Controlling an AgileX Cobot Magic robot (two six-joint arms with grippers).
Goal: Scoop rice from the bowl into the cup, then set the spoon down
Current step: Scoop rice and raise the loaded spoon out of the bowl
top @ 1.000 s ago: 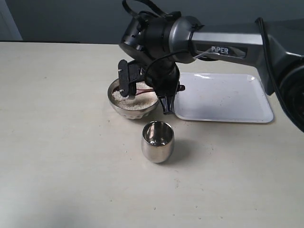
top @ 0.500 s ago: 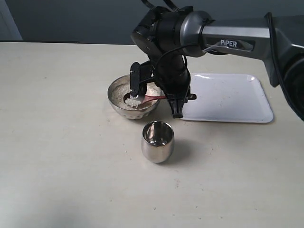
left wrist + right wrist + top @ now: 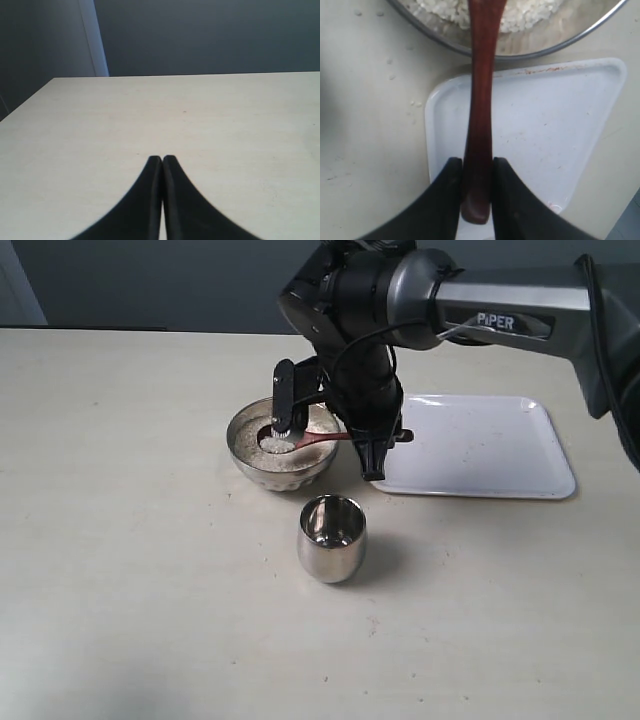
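Over the bowl (image 3: 243, 440), near the middle of the table (image 3: 120, 570), is where my right arm is, so here's a quick status.

My right gripper (image 3: 473, 161) is pinching the spoon (image 3: 481, 90) close to the tail end of the handle. There's one finger on each side, and a short stub of handle pokes out behind the grip. From the exterior camera, the handle runs roughly toward 3 o'clock. The oval head sits inside the bowl, a bit toward 9 o'clock from its centre, with a small white heap on it. Below it, rice (image 3: 296, 456) covers the bottom of the bowl. I honestly can't tell if the head is clear of that bed or resting on it.

The cup (image 3: 332, 536) stands upright at about 5 o'clock from the bowl, near it but not touching. The inside is all reflections, so I can't tell what's in it.

A white tray (image 3: 480, 445) lies at 3 o'clock from the bowl, just beside it. The wrist cam shows the handle's tail end hanging over that tray. A few stray grains (image 3: 390, 62) lie on the table next to the bowl's rim.

On the left gripper (image 3: 162, 159), the fingers are pressed flat together, tip to tip, with plain tabletop under them. It doesn't show up in the exterior view.
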